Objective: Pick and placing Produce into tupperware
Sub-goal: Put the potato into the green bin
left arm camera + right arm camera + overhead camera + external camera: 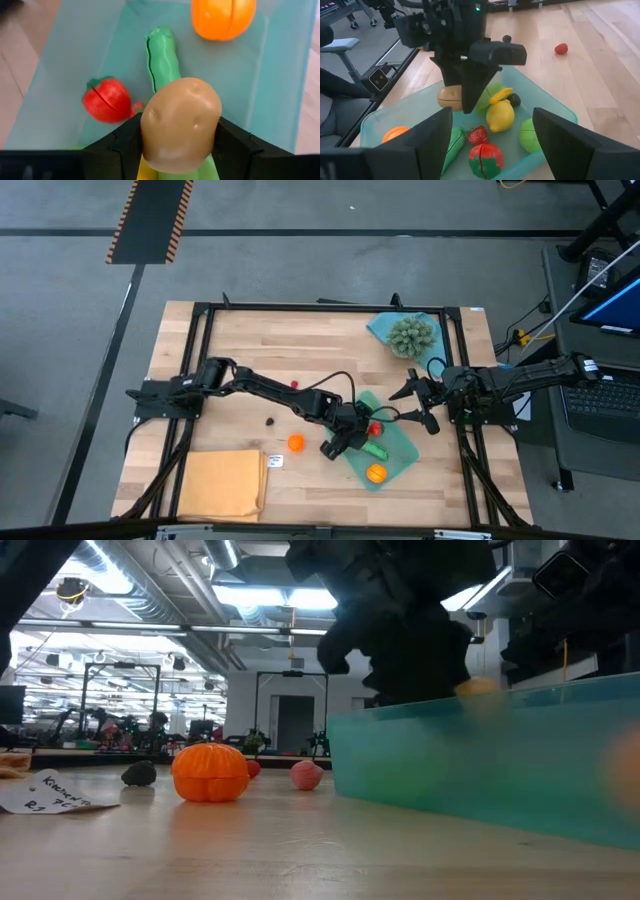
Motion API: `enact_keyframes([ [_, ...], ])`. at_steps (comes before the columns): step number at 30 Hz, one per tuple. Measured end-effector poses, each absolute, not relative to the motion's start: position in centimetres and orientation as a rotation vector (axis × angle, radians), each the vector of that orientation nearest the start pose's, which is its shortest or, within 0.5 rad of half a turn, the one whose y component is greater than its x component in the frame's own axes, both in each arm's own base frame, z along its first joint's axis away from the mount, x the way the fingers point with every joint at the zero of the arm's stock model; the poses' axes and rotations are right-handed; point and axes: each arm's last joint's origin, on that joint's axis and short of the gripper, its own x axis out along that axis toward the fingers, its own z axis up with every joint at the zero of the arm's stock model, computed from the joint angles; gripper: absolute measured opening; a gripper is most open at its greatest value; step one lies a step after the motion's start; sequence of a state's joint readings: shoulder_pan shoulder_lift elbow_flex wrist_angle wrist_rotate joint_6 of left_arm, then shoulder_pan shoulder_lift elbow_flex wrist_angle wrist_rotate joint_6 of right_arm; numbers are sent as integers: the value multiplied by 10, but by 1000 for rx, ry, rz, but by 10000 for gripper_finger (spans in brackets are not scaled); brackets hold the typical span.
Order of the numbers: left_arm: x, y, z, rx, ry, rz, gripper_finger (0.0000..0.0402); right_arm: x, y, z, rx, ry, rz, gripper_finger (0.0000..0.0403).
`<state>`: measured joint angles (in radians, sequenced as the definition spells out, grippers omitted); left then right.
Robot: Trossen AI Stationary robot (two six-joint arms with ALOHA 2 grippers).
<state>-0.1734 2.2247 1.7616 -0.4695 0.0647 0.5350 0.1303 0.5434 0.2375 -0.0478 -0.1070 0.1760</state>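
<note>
Place: a robotics lab or test hall, not a home.
Floor: bare grey concrete around the bench [250, 350], with a black-and-yellow hazard-striped mat [150, 218] at the upper left of the high view.
Bench: a pale wooden top boxed in by a black metal frame [330, 307] that carries two dark robot arms.
Ceiling: in the low view's upper left, exposed ducts and long strip lights [270, 597] over an open hall.
Background: at the low view's left and centre, further black frame rigs [290, 700] stand in rows.
Workstation: a lit laptop [610, 310] and trailing cables at the right edge of the high view.
Seating: an office chair [342, 47] in the upper left of the right wrist view.
</note>
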Motion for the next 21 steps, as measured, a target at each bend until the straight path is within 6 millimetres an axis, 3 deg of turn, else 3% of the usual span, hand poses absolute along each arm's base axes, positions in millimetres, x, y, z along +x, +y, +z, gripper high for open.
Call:
enact_keyframes([
  [11, 476, -85, 178, 544, 866, -465, 212, 137, 21, 187, 165, 399, 201, 278],
  [21, 476, -85, 178, 489, 879, -435, 207, 139, 21, 185, 166, 418, 198, 278],
])
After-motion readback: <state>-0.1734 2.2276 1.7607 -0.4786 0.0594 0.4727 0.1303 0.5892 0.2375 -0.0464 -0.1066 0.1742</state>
